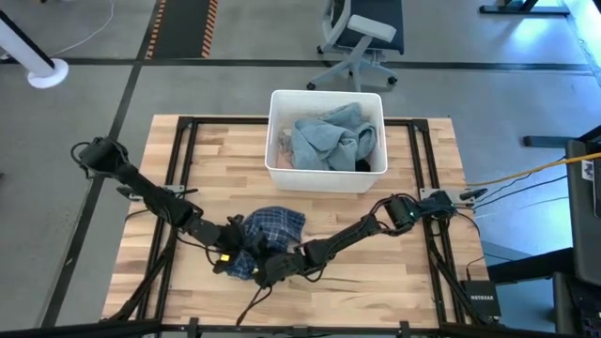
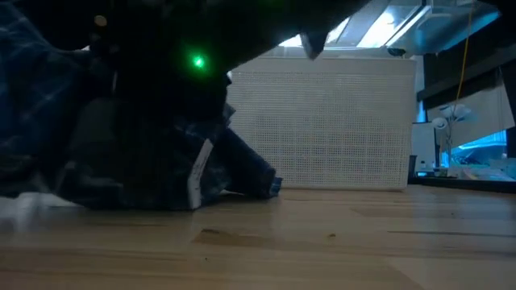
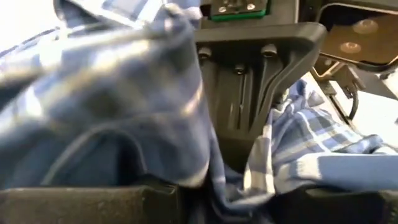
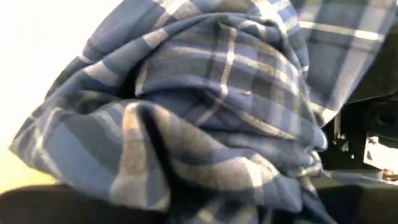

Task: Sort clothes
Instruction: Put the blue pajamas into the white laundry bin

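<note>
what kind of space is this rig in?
Probably a lab or workshop, not a home: a wooden-slat table on grey concrete floor with striped hazard tape, a white swivel office chair and loose cables.

White word NETGEAR on a small black box (image 1: 485,299) at the table's right near corner in the high view, a white tag on the plaid shirt (image 2: 196,179) too small to read, no other words to read

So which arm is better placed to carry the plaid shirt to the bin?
Probably the right: its end effector is buried in the plaid shirt, with the white bin beyond it. The left end effector also meets the shirt.
</note>
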